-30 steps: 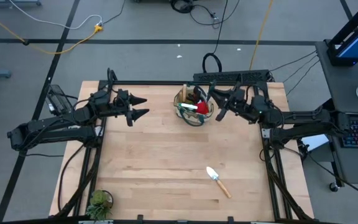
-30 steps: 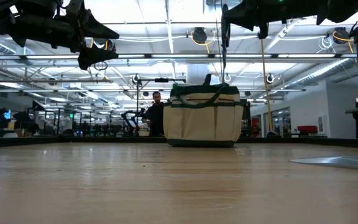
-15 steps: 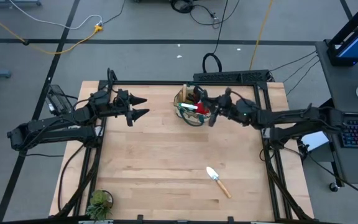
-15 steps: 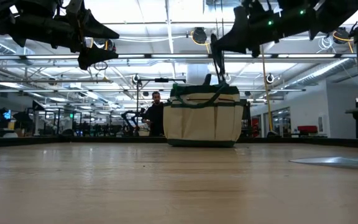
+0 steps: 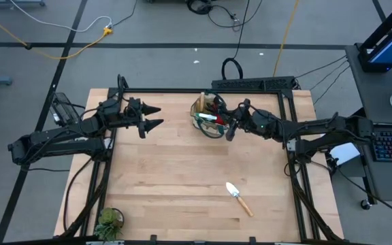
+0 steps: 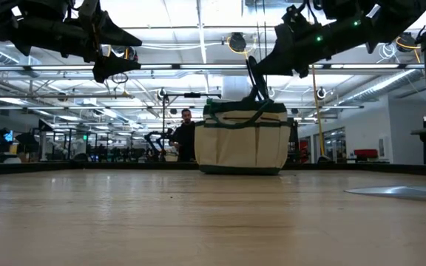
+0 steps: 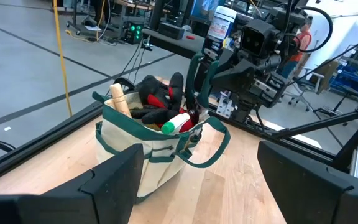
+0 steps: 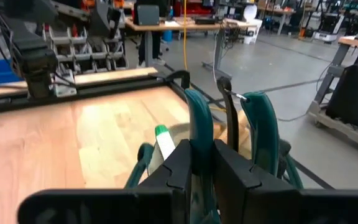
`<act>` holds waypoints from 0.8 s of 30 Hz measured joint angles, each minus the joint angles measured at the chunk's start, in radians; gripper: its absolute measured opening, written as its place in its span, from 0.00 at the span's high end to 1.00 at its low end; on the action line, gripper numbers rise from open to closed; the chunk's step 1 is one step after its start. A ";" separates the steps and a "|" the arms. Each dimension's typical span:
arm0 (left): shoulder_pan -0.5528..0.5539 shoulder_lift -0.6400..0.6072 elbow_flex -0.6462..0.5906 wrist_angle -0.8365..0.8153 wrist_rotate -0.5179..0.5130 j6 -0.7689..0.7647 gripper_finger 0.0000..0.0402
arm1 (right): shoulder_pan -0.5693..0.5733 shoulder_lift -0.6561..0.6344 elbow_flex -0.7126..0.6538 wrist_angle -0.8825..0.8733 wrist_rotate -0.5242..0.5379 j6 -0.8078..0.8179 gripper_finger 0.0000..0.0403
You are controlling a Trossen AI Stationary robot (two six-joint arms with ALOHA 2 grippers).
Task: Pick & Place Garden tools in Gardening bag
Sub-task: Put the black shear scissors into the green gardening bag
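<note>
High view: Gardening bag (image 5: 213, 117) sits at 12 o'clock on the table (image 5: 182, 177); a trowel (image 5: 238, 198) lies at 5 o'clock.
Left wrist view: left gripper (image 7: 197, 186) fingers apart, holding nothing.
Right wrist view: right gripper (image 8: 199, 163) fingers pinch a garden tool's green handle (image 8: 197, 118).
</note>
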State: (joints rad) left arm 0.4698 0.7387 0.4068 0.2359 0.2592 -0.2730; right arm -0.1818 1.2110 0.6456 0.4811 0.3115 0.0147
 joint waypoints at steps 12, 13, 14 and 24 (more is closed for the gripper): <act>0.000 0.000 0.000 0.000 0.000 0.008 0.19 | 0.000 -0.011 0.000 0.000 0.001 0.001 0.92; 0.000 0.000 0.000 0.000 0.000 0.008 0.19 | 0.000 -0.016 0.000 0.003 0.000 0.000 0.92; 0.000 0.000 0.000 0.000 0.000 0.009 0.19 | 0.000 -0.023 0.000 0.003 0.000 0.000 0.92; 0.000 0.000 0.000 0.000 -0.039 0.010 0.19 | 0.000 -0.037 0.000 -0.088 -0.017 0.048 0.92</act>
State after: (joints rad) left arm 0.4694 0.7387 0.4068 0.2359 0.2198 -0.2634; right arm -0.1819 1.1744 0.6456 0.3929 0.2946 0.0631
